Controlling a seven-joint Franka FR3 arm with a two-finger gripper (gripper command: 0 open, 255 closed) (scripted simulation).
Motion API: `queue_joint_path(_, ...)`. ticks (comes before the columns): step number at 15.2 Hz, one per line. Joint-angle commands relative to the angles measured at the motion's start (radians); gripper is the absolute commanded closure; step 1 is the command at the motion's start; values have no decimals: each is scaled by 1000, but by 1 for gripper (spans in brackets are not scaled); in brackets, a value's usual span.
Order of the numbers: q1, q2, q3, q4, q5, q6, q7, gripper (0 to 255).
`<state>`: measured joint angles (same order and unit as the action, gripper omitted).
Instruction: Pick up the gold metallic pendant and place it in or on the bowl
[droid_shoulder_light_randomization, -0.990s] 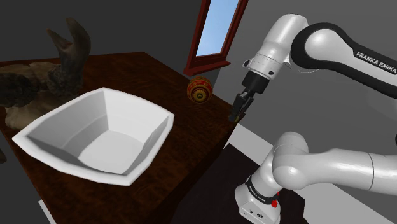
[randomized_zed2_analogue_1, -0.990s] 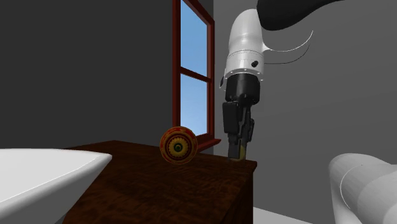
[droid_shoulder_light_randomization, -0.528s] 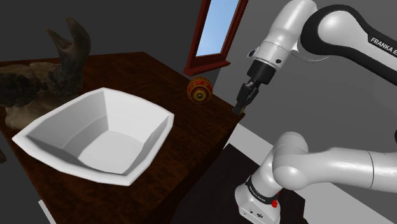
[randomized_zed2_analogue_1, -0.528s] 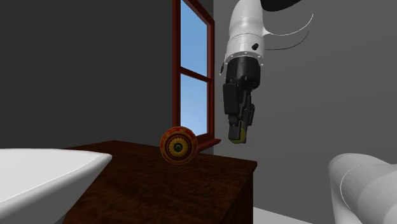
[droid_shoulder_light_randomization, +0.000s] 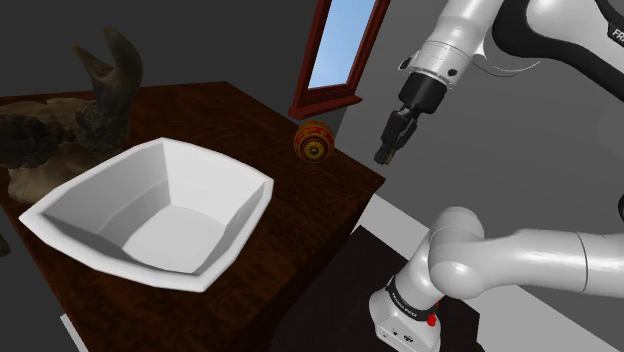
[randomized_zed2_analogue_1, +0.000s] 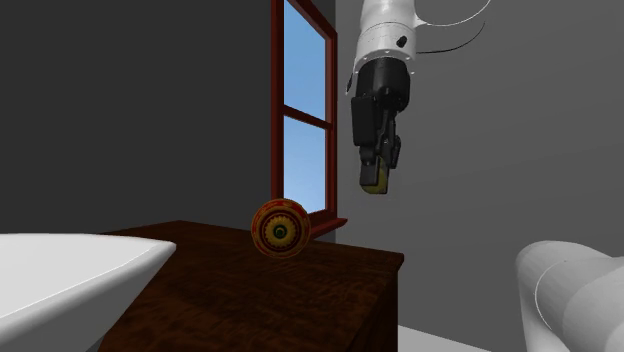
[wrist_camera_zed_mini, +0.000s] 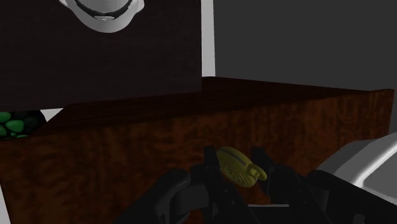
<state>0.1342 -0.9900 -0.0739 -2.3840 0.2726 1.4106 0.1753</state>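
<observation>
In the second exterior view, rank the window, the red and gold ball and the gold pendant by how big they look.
Largest to smallest:
1. window
2. red and gold ball
3. gold pendant

bowl (droid_shoulder_light_randomization: 150, 215): on surface (droid_shoulder_light_randomization: 300, 235), left-centre of shoulder view | round ornament (droid_shoulder_light_randomization: 312, 140): on surface behind bowl, near far corner, before window (droid_shoulder_light_randomization: 335, 50) | pendant (randomized_zed2_analogue_1: 374, 181): between end effector (droid_shoulder_light_randomization: 387, 153) fingers, in air above surface's right corner | stand (droid_shoulder_light_randomization: 405, 318): lower right, beside surface
</observation>
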Motion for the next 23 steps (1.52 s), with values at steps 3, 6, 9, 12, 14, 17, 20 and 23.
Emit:
queue_joint_path(3,5,32,-1,71,2,-37,13,255)
queue_joint_path(6,9,53,-3,124,4,-67,23,255)
queue_joint_path(9,19,94,39,145,36,-37,57,255)
queue_joint_path(12,30,155,100,170,79,18,103,255)
queue_joint_path(14,38,200,140,192,104,53,133,255)
queue_joint_path(17,48,274,199,235,133,105,179,255)
queue_joint_path(20,54,355,257,289,153,154,225,255)
queue_joint_path(23,58,442,313,353,163,199,274,255)
